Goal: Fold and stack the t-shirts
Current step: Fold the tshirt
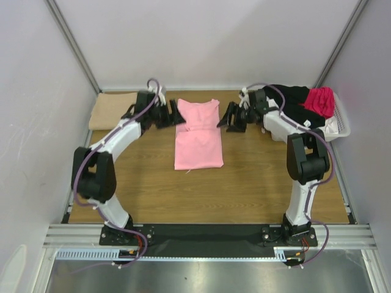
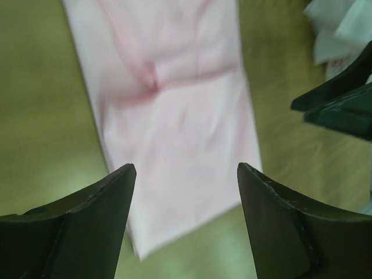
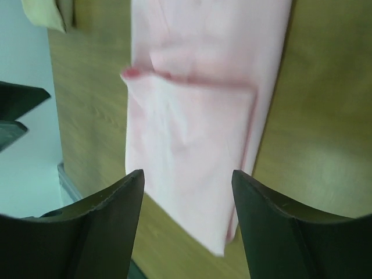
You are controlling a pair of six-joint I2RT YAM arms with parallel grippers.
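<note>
Currently the left gripper (image 1: 173,114) and right gripper (image 1: 228,117), jaws apart and empty, flank the far end of the light pink t-shirt (image 1: 198,137), which lies centrally as a narrow strip, likely awaiting a crosswise fold.

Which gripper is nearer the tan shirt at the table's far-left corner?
Left. The left gripper sits between the tan shirt and the pink shirt; the right gripper is on the pink shirt's other side.
</note>
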